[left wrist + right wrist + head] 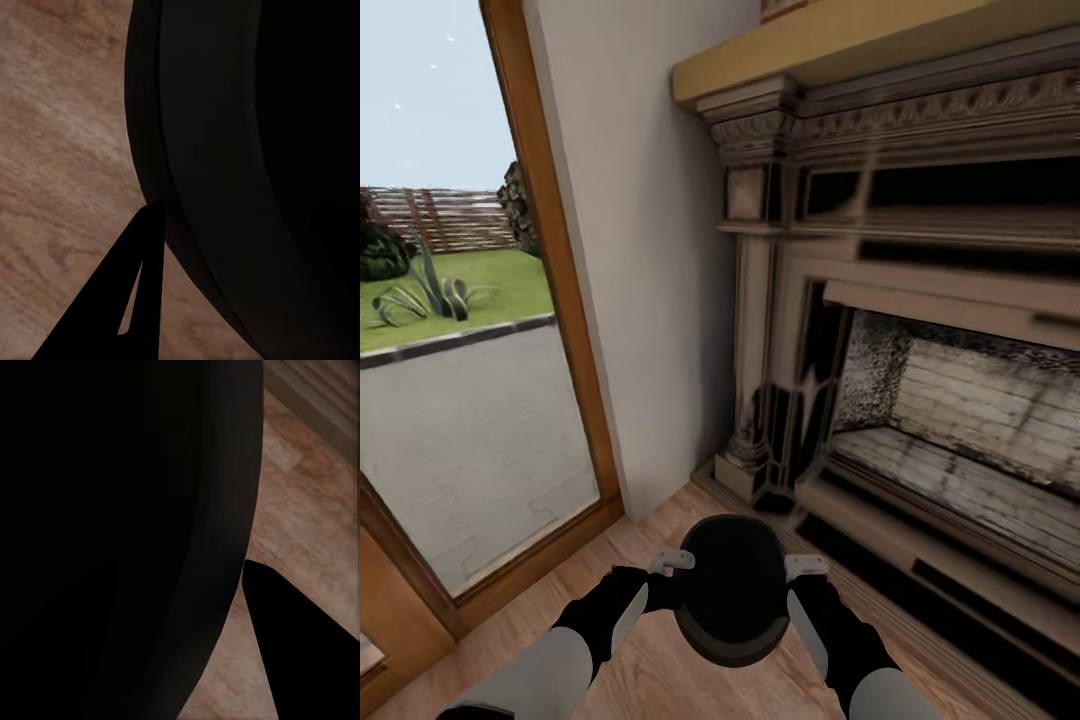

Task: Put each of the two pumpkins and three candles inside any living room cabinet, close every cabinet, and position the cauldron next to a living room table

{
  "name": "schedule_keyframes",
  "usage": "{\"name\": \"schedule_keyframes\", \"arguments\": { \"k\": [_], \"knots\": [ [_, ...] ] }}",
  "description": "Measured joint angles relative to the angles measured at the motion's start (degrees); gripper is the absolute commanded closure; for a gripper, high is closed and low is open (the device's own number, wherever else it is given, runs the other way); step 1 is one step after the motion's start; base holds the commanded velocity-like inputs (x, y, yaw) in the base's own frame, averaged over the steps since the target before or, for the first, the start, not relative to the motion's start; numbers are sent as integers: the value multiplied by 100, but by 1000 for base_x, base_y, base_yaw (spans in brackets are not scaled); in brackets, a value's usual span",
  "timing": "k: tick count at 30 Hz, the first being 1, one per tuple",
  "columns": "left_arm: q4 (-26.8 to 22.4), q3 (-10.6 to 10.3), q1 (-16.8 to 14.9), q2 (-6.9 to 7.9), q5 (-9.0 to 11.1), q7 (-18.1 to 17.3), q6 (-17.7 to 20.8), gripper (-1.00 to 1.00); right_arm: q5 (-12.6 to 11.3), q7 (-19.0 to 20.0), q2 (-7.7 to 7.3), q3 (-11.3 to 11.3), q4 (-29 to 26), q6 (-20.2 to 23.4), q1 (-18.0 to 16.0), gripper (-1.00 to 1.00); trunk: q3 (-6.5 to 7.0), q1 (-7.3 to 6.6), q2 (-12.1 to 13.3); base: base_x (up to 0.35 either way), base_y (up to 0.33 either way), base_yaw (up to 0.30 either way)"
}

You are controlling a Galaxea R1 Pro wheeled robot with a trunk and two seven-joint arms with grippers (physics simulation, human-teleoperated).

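Light wood plank floor (650,540) runs between a glass door (460,400) and an ornate carved fireplace (920,330). The round matte-black cauldron (732,590) hangs above it, pinched between left pincer (672,562) and right pincer (805,568).

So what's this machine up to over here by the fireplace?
It is holding a small black cauldron between its two arms, the left gripper on one side and the right gripper on the other. In the wrist views one finger of each sits outside the pot's wall. It faces the corner between the ornate fireplace and a glass door, above the wood plank floor. The pot is lifted off the floor.
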Motion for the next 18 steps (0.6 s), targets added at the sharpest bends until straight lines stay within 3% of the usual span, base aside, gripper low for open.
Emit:
{"name": "schedule_keyframes", "arguments": {
  "k": [18],
  "knots": [
    [0,5,1,-2,-7,0,0,100,2,0,-1,5,0,2,0,100,399,-46,24,0,0,0]
  ]
}}
